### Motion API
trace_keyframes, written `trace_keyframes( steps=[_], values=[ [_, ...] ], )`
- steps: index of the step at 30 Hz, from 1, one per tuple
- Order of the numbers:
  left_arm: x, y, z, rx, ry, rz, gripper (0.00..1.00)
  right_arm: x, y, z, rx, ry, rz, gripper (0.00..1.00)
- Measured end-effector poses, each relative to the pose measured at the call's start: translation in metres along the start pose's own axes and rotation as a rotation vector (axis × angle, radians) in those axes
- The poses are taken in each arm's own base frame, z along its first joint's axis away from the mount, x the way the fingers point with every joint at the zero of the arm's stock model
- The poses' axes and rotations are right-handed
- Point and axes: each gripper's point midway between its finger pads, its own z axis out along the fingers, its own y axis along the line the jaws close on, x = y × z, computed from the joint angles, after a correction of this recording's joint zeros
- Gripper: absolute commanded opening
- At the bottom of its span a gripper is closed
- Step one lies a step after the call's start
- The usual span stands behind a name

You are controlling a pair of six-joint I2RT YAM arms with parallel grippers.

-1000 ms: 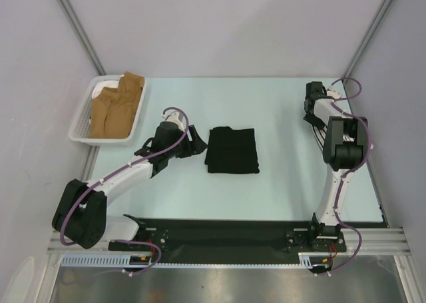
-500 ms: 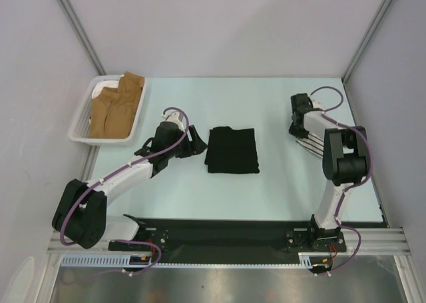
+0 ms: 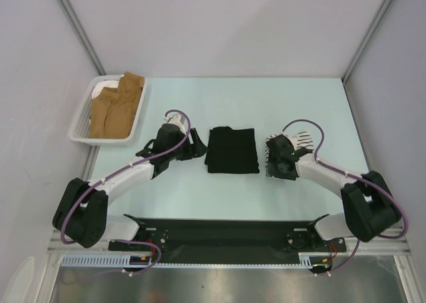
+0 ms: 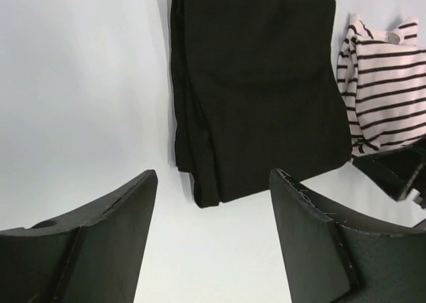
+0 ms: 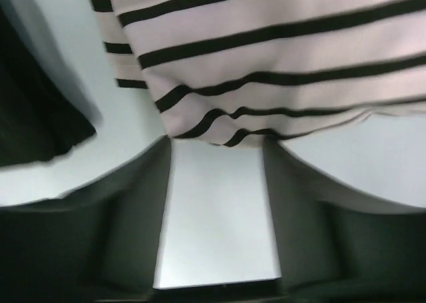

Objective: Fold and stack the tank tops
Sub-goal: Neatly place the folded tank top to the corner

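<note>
a: handling first, quick. how will the tank tops behave?
b: my judgement is thin knit cloth: light, limp, no stiffness. lifted by one corner, a fold would sag open. not fragile, and they should slide fine on the table (image 3: 219,103). best hold is a pinch through all the layers at a folded edge.
a: looks?
b: the black tank top (image 3: 231,150) is plain black, folded to a neat rectangle. the left wrist view shows its stacked layers along the left edge. the striped tank top (image 3: 303,140) is white with thin black horizontal stripes, in a smaller bundle, slightly rumpled.
a: where?
b: the black one is at the centre of the top view. the striped one is just right of it, with a thin strip of table between. part of it is hidden under the arm.
a: grippers?
b: the left gripper (image 3: 195,146) is wide and holds nothing, just left of the black one and facing it. the right gripper (image 3: 276,160) is over the striped one's lower left part. the right wrist view shows its jaws apart with bare table between them and the striped hem lying across the tips, so no pinch that i can see.
a: stage?
b: both look folded and they're not stacked yet. my guess is the striped one goes onto the black one next.
a: anything else?
b: a white basket (image 3: 80,126) sits at upper left with brown clothes (image 3: 116,106) in it, well apart.
</note>
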Motion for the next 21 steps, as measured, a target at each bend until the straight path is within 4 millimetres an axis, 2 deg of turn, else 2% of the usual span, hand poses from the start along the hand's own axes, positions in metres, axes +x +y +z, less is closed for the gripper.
trace_keyframes(
  steps=[2,4,8,12,14,16,21],
  values=[
    [0.002,0.001,0.001,-0.004,0.007,-0.001,0.76,0.005,-0.006,-0.011,-0.01,-0.007,0.01,0.73],
    [0.005,0.003,0.004,-0.01,0.017,-0.001,0.77,-0.001,-0.006,-0.026,-0.038,-0.044,0.023,0.73],
    [0.015,0.01,0.011,-0.03,0.052,-0.008,0.82,-0.03,0.008,-0.054,-0.137,-0.135,0.041,0.68],
    [0.028,0.017,0.02,-0.047,0.1,-0.018,0.86,-0.067,0.039,-0.067,-0.265,-0.161,0.045,0.72],
    [0.03,0.019,0.025,-0.054,0.115,-0.019,0.86,-0.084,0.056,-0.062,-0.325,-0.148,0.051,0.78],
    [0.029,0.018,0.032,-0.057,0.124,-0.02,0.86,-0.094,0.069,-0.048,-0.365,-0.124,0.052,0.77],
    [0.02,0.013,0.053,-0.058,0.128,-0.021,0.85,-0.083,0.082,-0.002,-0.386,-0.006,0.055,0.72]
  ],
)
